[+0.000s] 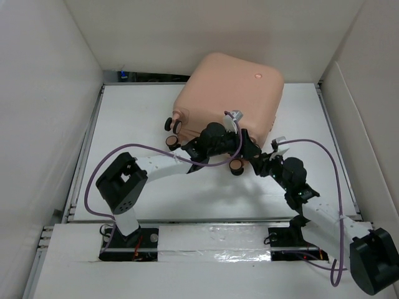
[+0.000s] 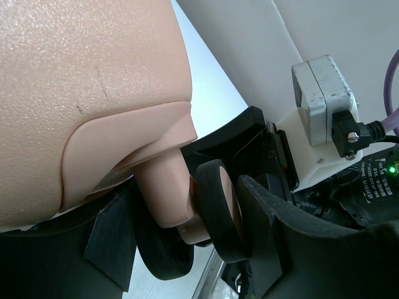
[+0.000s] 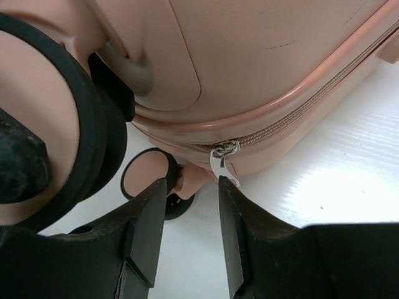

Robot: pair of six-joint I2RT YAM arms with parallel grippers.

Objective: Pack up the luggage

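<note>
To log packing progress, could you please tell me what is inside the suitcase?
Nothing inside shows: the peach-pink suitcase lies closed, its zipper shut where visible, so the shell hides any contents.

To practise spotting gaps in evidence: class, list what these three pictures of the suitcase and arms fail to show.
1. Inside of the luggage: every view, closed shell hides it.
2. Whether the left jaws pinch the wheel: left wrist view too close; top view, the arm covers them.
3. Zipper beyond the pull: right wrist view cuts it off; too small from above.
</note>
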